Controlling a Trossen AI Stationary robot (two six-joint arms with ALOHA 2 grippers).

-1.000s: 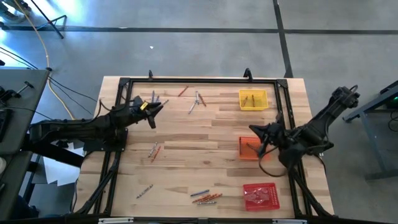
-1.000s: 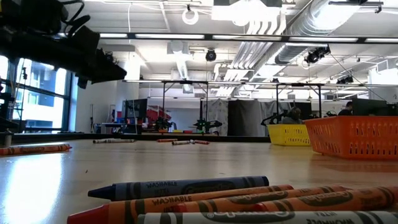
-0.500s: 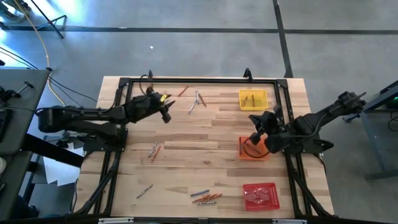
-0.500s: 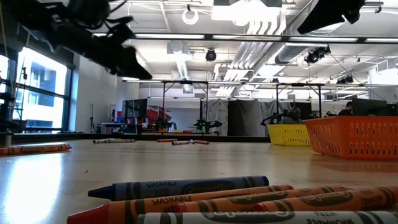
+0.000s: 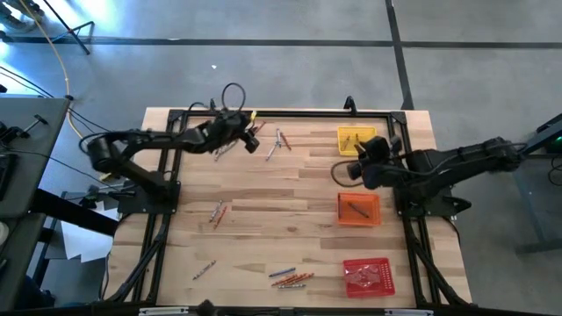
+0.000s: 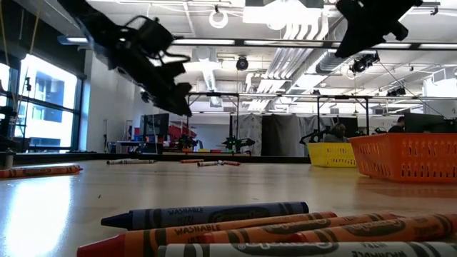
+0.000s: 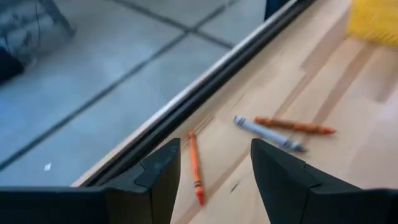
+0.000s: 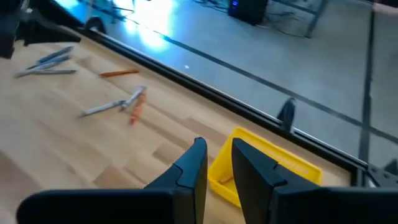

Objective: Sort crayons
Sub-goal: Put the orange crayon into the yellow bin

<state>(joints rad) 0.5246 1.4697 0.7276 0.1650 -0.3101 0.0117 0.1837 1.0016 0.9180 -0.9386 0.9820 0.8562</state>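
Note:
Crayons lie flat in loose groups on the wooden table: an orange one [image 7: 196, 167] and a group of two grey and one orange by the far edge, others [image 5: 217, 211] at mid-left, and more [image 5: 290, 278] near the front. One crayon [image 5: 356, 209] lies in the orange tray [image 5: 376, 216]. My left gripper [image 5: 252, 140] hangs open above the far-edge crayons. The orange one shows between its fingers [image 7: 161, 174] in the left wrist view, well beneath them. My right gripper [image 5: 344, 171] hovers beside the yellow tray [image 5: 357, 140], its fingers [image 8: 196, 165] slightly apart with nothing between them.
A red tray [image 5: 367, 276] stands at the front right. A black frame rail [image 5: 281, 114] runs along the table's far edge, close to my left gripper. In the low view, blue and orange crayons [image 6: 207, 214] lie right in front of the camera.
My left gripper has swung from the table's left part toward the far edge and rightward, ending over the crayons there. My right gripper has left the place above the orange tray and gone toward the far edge, stopping beside the yellow tray.

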